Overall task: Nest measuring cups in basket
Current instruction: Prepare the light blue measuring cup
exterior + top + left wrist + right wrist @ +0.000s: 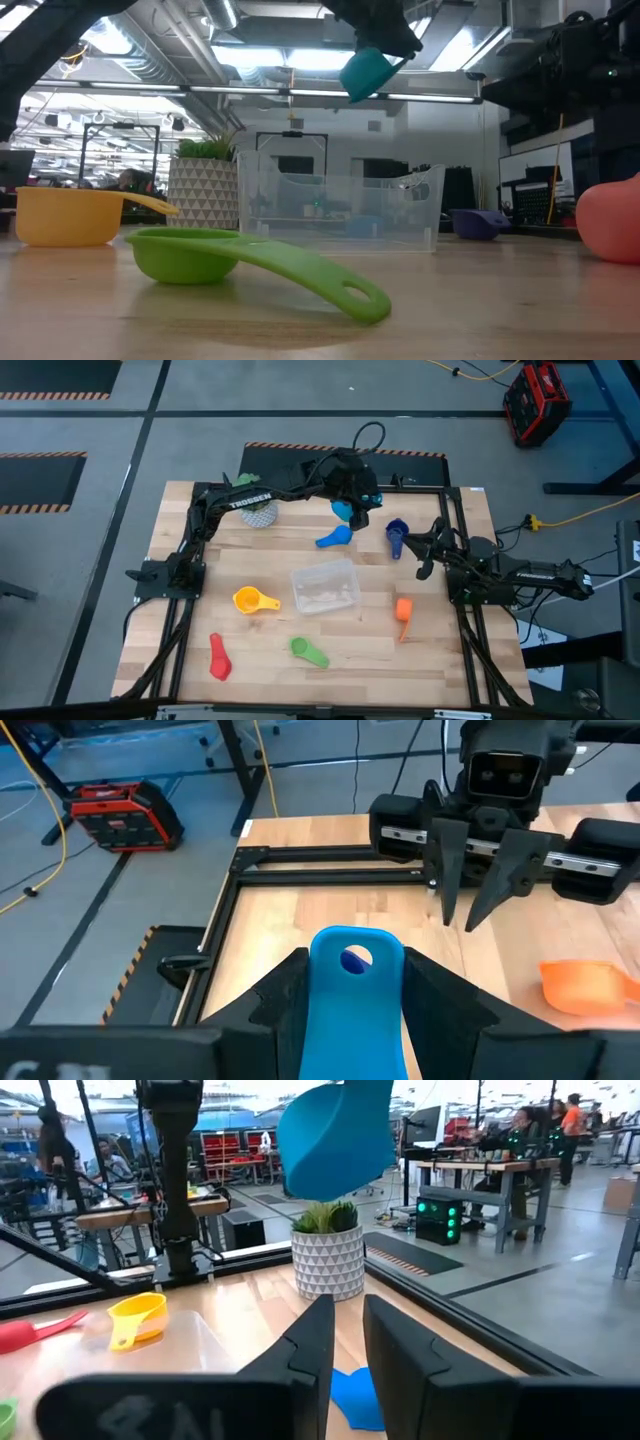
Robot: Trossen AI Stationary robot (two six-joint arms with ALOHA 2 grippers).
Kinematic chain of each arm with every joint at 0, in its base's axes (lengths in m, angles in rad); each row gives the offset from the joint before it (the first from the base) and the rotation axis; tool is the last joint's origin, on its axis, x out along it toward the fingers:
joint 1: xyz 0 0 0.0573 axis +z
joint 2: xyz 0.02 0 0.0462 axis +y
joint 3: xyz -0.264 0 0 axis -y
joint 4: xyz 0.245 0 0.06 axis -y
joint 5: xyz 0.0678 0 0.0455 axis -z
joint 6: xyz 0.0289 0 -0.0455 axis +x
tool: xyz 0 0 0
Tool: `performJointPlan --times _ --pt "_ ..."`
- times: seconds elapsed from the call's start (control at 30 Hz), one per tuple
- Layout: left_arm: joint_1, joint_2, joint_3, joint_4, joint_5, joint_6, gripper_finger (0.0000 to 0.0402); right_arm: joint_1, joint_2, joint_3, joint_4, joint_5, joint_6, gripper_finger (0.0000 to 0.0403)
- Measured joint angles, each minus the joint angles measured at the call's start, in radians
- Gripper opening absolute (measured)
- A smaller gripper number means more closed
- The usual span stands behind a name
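My left gripper (360, 500) is high over the table's far side, shut on a light blue measuring cup (368, 70). The clear basket (325, 586) stands mid-table. On the wood around it rest a blue cup (335, 538), a dark blue cup (397, 537), an orange cup (403, 610), a yellow cup (255, 600), a green cup (308, 651) and a red cup (218, 657). At the right edge my right gripper (424, 568) waits, holding nothing, its fingers a narrow gap apart. My left gripper pinches the light blue cup's flat handle (352, 1010) between its two fingers (285, 1000), one on each long edge. The handle runs along the fingers, and its free end with the hole (352, 958) sticks out past the tips. The cup is lifted clear, high above the table.
A potted green plant (258, 510) in a white patterned pot stands at the far left. A black frame (455, 510) borders the table. Bare wood lies between the basket and the cups.
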Motion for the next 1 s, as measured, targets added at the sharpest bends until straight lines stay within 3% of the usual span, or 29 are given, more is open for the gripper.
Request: performJointPlan --times 0.73,0.87,1.0 --pt "0.000 0.002 0.000 0.003 -0.002 0.000 0.0133 0.000 0.000 0.000 0.013 0.018 -0.093 0.0065" --pt "0.000 0.002 0.000 0.003 -0.003 -0.001 0.0133 0.000 0.000 0.000 0.018 0.019 -0.074 0.0091" --pt "0.000 0.002 0.000 0.003 -0.003 -0.002 0.0133 0.000 0.000 0.000 0.039 0.021 -0.073 0.0150"
